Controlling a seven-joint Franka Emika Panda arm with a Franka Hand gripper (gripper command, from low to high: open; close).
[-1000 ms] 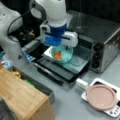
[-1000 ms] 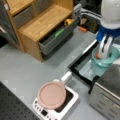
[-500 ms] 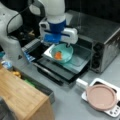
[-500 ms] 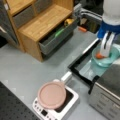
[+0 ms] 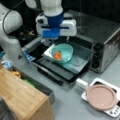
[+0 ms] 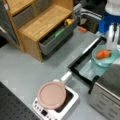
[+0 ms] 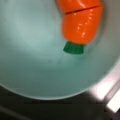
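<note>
The gripper (image 5: 58,41), at upper centre, hangs open above the teal bowl (image 5: 62,52); level carrying would keep the carrot (image 7: 81,23) from rolling.

Pale teal round bowl (image 5: 62,52) below the blue-and-white gripper (image 5: 55,40) holds an orange plastic carrot (image 7: 81,21), green-stemmed.

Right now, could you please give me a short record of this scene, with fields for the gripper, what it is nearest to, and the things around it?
gripper: directly above the bowl's rim, in a front view
nearest thing: teal bowl, on the tray over the open oven door
in the bowl: toy carrot, orange with a green stub
oven: toaster oven, door open
elsewhere: pink pan on a white induction cooker; wooden cabinet with an open drawer
</note>
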